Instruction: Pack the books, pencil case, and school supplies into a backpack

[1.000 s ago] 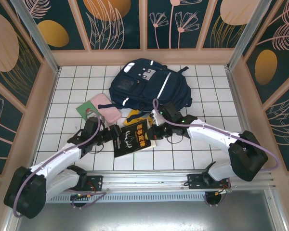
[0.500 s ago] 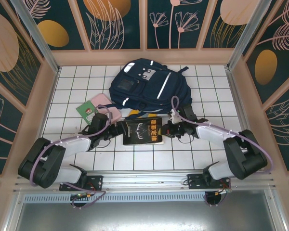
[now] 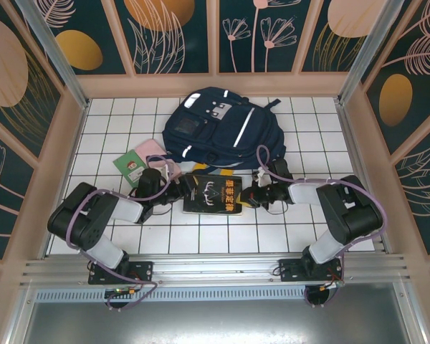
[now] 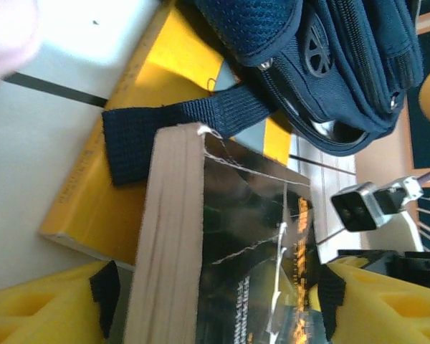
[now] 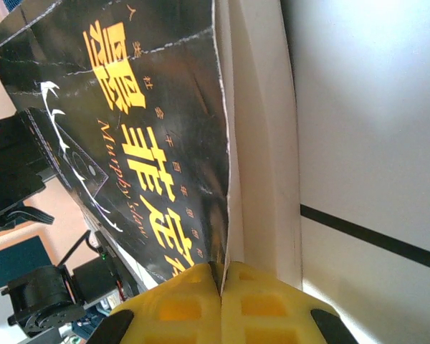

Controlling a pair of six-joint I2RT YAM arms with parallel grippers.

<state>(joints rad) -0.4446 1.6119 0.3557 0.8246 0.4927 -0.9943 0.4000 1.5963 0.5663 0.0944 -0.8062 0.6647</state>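
Black book [image 3: 213, 194] lies on tabletop [image 3: 258, 236] just before backpack [image 3: 222, 129], partly over yellow book [image 4: 150, 79]. Right fingers [image 5: 269, 304] pinched shut on its cover edge. Left fingers [image 4: 43, 308] spread, straddling the opposite end, with a slight gap at one pad.

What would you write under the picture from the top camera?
The left gripper and the right gripper flank the black book lying by the navy backpack.
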